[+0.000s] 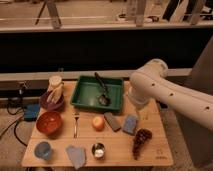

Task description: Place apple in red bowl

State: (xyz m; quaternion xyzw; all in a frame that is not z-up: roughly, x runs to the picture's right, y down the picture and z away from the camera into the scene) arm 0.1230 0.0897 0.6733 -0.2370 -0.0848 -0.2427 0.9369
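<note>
The apple [98,122], small and orange-yellow, sits on the wooden table [120,152] near its middle, just in front of the green tray [85,97]. The red bowl [49,123] stands empty at the table's left, about two apple widths from the apple, with a fork [76,123] between them. My white arm reaches in from the right. Its gripper [138,109] hangs at the arm's lower end over the right part of the table, right of the apple and apart from it.
The green tray holds a dark ladle [102,91]. A purple bowl with bananas [53,97] stands behind the red bowl. A grey block [112,121], a blue sponge [130,124] and a grape bunch [141,140] lie right of the apple. A blue cup [43,150], a cloth [76,156] and a metal cup [98,150] line the front edge.
</note>
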